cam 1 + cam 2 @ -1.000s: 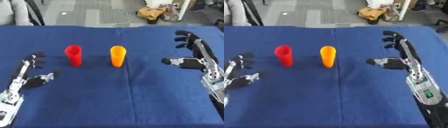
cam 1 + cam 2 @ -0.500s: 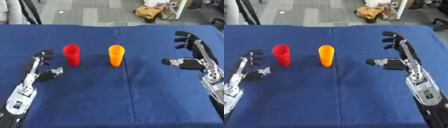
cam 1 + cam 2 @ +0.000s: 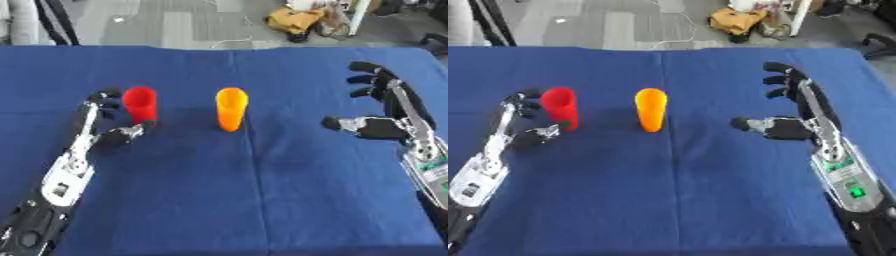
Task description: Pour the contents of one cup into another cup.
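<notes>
A red cup (image 3: 140,104) stands upright on the blue table (image 3: 245,190), left of centre. An orange cup (image 3: 231,108) stands upright a short way to its right. My left hand (image 3: 103,125) is open right beside the red cup, fingers behind its left side and thumb near its base at the front; I cannot tell whether it touches. My right hand (image 3: 388,116) hovers open well to the right of the orange cup, fingers spread, thumb pointing toward it. What is inside the cups is hidden.
The blue cloth covers the whole table, whose far edge (image 3: 219,47) runs across the top. Beyond it lie a grey floor and some yellowish clutter (image 3: 302,17).
My left hand has moved forward and right from the lower left until it stands at the red cup. The right hand and both cups have stayed put.
</notes>
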Motion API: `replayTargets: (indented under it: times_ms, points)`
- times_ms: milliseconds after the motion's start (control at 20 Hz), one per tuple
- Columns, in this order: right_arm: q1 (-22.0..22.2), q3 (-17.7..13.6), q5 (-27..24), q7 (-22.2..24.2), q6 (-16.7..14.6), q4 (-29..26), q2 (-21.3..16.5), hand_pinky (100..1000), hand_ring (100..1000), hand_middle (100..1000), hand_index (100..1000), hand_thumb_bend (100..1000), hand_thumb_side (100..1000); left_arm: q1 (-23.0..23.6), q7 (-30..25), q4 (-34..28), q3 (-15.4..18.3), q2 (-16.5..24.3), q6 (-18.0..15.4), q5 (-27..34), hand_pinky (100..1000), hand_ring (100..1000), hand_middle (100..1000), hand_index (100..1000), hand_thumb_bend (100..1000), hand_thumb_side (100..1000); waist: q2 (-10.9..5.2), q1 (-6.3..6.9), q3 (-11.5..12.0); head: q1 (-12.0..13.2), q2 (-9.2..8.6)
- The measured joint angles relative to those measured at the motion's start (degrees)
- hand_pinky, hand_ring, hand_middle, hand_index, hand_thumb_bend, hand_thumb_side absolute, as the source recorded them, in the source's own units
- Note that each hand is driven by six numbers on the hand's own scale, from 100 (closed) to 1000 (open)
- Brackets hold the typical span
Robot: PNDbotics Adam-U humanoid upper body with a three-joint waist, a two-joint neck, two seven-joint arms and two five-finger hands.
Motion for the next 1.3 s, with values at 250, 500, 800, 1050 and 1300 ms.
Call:
replayTargets:
  times_ms: [250,500,800,1050,1300]
  points:
    - [-0.5,0.12,-0.05,0.15,0.0,-0.02,0.04,662,784,824,872,931,315,-2.25,-0.08,2.0,0.15,-0.36,-0.39,-0.79,641,720,750,871,814,438,0.51,-0.03,-0.63,0.26,-0.44]
    - [-0.54,0.15,-0.11,0.35,-0.05,-0.04,0.06,661,784,824,871,928,313,-3.87,-0.09,4.23,0.57,-0.86,-0.23,-1.66,585,671,710,861,829,439,0.87,-0.03,-1.17,0.45,-0.83]
    - [-0.77,0.18,-0.2,0.43,0.0,-0.11,0.07,662,783,823,871,925,309,-4.77,0.02,6.04,0.97,-1.36,-0.11,-1.4,497,586,629,841,817,430,0.95,0.16,-1.61,0.49,-1.26]
    - [-0.82,0.31,-0.35,0.45,-0.01,-0.14,0.07,662,783,823,871,936,319,-5.3,-0.09,6.97,1.29,-1.57,-0.49,-0.17,353,461,490,788,773,408,0.95,0.23,-1.9,0.49,-1.28]
    - [-0.82,0.42,-0.44,0.46,-0.02,-0.14,0.07,661,778,819,869,944,326,-5.28,-0.06,6.99,1.28,-1.91,-0.91,1.74,164,320,382,733,632,351,0.94,0.28,-1.93,0.47,-1.29]
